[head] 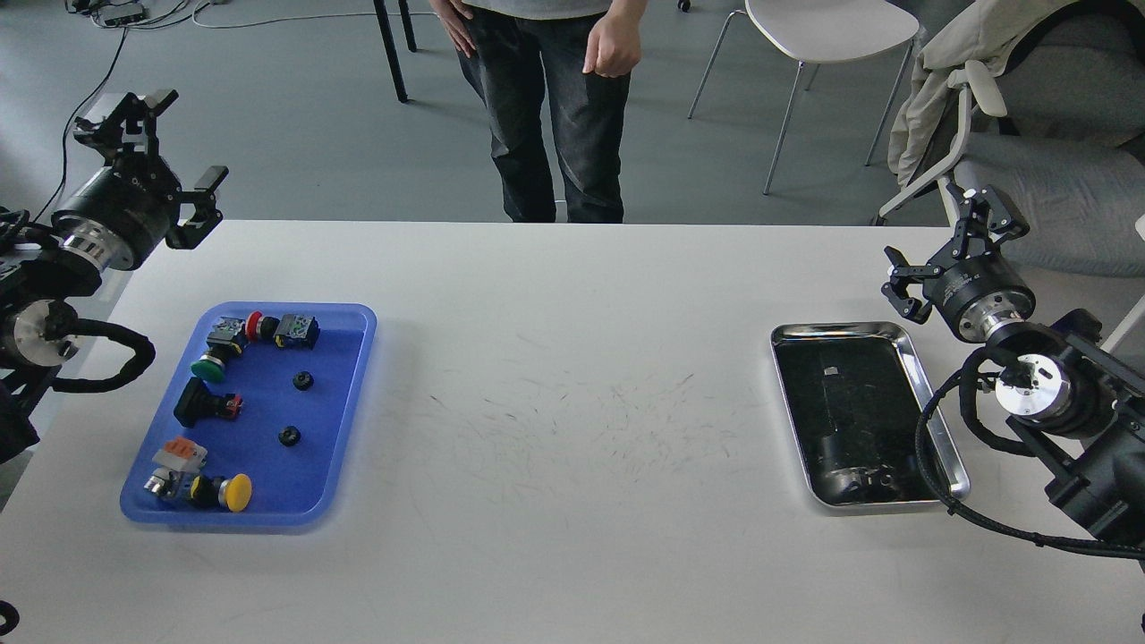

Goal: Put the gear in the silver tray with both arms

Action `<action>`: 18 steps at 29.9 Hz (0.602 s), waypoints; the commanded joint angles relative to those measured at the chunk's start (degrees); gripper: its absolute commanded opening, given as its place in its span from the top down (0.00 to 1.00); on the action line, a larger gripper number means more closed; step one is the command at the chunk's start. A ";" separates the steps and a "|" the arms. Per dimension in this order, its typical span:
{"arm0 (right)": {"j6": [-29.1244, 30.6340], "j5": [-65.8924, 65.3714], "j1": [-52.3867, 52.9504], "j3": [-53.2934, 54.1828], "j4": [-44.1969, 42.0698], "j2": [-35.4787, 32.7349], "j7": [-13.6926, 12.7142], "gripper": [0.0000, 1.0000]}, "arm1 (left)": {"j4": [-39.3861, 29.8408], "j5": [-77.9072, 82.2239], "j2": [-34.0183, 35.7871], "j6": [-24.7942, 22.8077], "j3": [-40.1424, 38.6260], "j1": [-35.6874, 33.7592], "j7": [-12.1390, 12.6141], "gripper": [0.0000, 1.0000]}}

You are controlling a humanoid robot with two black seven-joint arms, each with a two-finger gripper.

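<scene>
Resting on the white table point(572, 555), the silver tray point(936, 410) lies near the right edge, its dark bottom bare but for reflections. Just beyond the tray's far right corner hangs the right gripper point(948, 241), fingers spread apart and holding nothing. Far to the left of the silver tray sits a blue tray point(349, 402) holding push buttons: a red-capped one point(255, 326) and a green-capped one point(207, 368) at the far end, a yellow-capped one point(236, 492) at the near end. Two small black gears point(303, 380) point(288, 436) lie loose in the blue tray. The left gripper point(170, 148) hovers beyond the blue tray's far left corner, off the table edge, fingers wide apart and empty. A person point(555, 107) stands behind the table.
</scene>
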 commanded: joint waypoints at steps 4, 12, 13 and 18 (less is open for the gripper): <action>0.00 0.00 -0.77 -0.12 1.12 -0.70 0.00 0.01 | -0.26 12.56 2.10 -0.09 1.13 -0.89 -0.49 0.01; 0.00 0.00 -0.77 -0.38 1.21 -0.70 0.00 0.01 | -3.15 30.32 5.26 -0.09 1.13 -5.28 -1.36 0.01; 0.00 0.00 -0.77 -0.47 1.21 -0.70 0.00 0.01 | -4.29 31.99 6.14 -0.09 1.21 -5.63 -1.63 0.01; 0.00 -0.09 -0.86 -0.65 1.21 -0.96 0.00 0.01 | -12.90 42.36 11.67 -0.09 1.21 -5.72 -2.51 0.01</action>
